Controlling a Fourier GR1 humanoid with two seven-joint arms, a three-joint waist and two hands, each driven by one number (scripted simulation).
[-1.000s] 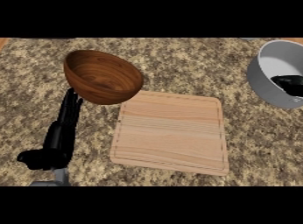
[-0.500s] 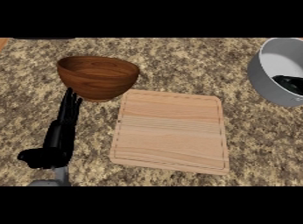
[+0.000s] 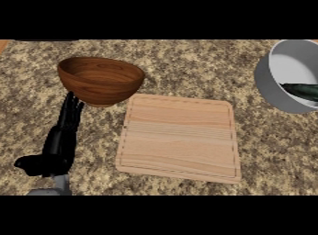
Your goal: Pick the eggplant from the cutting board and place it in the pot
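The eggplant (image 3: 309,92), dark and glossy, lies inside the grey pot (image 3: 277,87) at the right edge of the head view, against its right side. The wooden cutting board (image 3: 180,137) in the middle has nothing on it. My left hand (image 3: 56,147) rests on the counter at the lower left. Its fingers are straight and point up toward the base of a wooden bowl (image 3: 100,80). My right hand does not show.
The brown wooden bowl stands upright at the board's upper left corner, just above my left hand's fingertips. The speckled stone counter (image 3: 189,64) stretches behind the board, with a wooden strip at the far left corner.
The black right hand that hung over the pot has withdrawn past the right edge, leaving the eggplant in the pot. The wooden bowl has tipped from tilted to upright.
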